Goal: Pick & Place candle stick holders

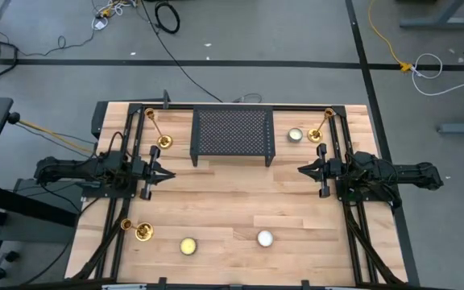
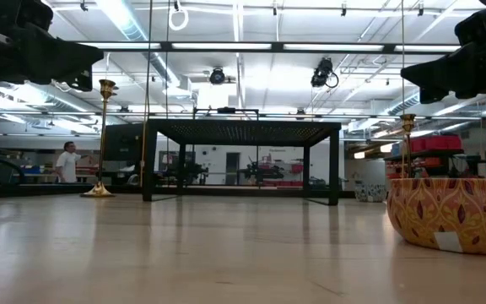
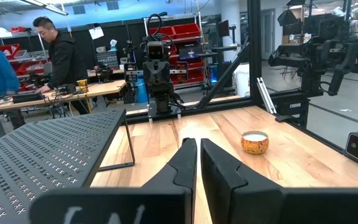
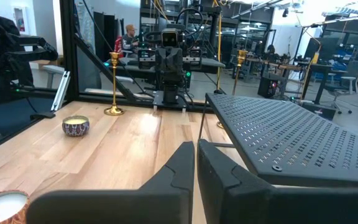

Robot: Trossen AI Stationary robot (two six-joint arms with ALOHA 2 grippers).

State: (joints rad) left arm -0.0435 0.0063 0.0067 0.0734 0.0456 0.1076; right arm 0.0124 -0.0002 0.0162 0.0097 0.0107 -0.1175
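On the desk [image 1: 232, 201] stood three brass candle stick holders: one at ten o'clock [image 1: 158, 133], one at two o'clock [image 1: 321, 129] and one at seven o'clock [image 1: 138, 230]. There were three small candle bowls [image 1: 296, 134] [image 1: 188, 246] [image 1: 265, 238] and one black mesh rack [image 1: 233, 133]. Two arms reached in, each with one end effector [image 1: 170, 172] [image 1: 301, 169].

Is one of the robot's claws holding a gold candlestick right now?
No. From above, the left gripper and right gripper are shut on nothing, and all three candle stick holders stand apart on the table.

Glossy brass candle stick holders [image 1: 159, 134], wooden table [image 1: 232, 201]
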